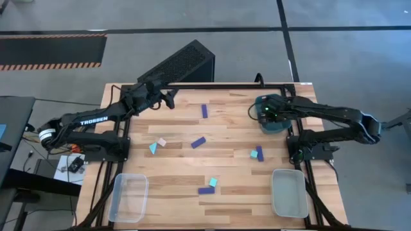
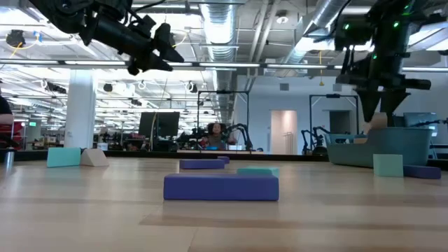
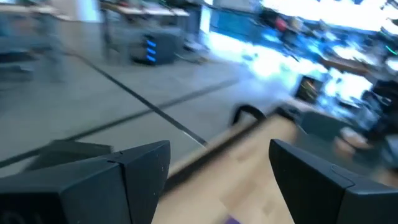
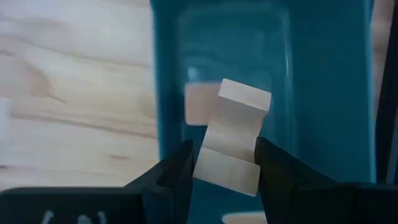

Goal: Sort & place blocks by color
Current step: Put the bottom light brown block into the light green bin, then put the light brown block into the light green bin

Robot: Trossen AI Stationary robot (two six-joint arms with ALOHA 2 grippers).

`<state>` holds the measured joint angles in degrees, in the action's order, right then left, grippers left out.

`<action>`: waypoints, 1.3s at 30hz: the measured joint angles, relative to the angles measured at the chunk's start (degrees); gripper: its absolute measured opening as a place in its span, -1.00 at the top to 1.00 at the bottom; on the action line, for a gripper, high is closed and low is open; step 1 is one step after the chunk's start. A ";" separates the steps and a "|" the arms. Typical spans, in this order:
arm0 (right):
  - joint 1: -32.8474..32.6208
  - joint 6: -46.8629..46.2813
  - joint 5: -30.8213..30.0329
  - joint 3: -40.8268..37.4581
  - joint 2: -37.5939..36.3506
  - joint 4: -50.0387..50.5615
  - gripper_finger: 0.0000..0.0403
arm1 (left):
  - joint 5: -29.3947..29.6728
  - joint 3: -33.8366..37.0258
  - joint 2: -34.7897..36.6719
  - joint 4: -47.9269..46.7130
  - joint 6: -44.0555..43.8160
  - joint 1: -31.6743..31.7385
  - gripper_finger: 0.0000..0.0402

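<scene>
My right gripper (image 4: 224, 155) hangs over the dark teal bin (image 1: 282, 125) at the table's far right, shut on a pale wood block (image 4: 233, 134). A second pale piece (image 4: 198, 102) lies on the bin's floor. My left gripper (image 1: 169, 99) is open and raised above the far left of the table, holding nothing. Lying flat on the table are dark blue bars (image 1: 198, 142) (image 1: 204, 111) (image 1: 206, 190) (image 1: 260, 154), teal pieces (image 1: 154, 148) (image 1: 212, 182) (image 1: 253, 154) and a pale wood piece (image 1: 162, 142). My right gripper pinches the pale wood block by its near lower part (image 4: 214, 167), one finger on each side face. The fingers come from above, pointing down into the bin. The block is lifted clear of the bin's floor, and its stepped far end (image 4: 245, 96) sticks out past the fingertips.
A clear plastic tray sits at the near left corner and an opaque grey one at the near right. A black box (image 1: 183, 64) stands beyond the far edge. A black frame rail (image 1: 218, 85) runs along the table's far side.
</scene>
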<state>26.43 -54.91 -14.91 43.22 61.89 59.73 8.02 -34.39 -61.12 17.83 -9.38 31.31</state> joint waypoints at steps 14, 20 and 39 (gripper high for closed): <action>8.03 10.27 5.69 -0.04 13.57 -3.47 -0.07 | -2.10 0.00 1.99 -2.66 -8.89 1.68 -0.31; 8.62 12.05 6.09 -0.04 11.42 -3.16 -0.23 | 1.21 0.00 1.97 -0.81 -8.76 2.14 -0.31; -1.75 16.55 15.10 4.55 -6.02 -23.72 -0.24 | -4.65 0.00 1.99 -22.50 -26.52 -0.97 -0.31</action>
<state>24.68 -38.36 0.19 47.77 55.87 36.01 3.37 -34.39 -59.13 -4.67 -35.89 30.34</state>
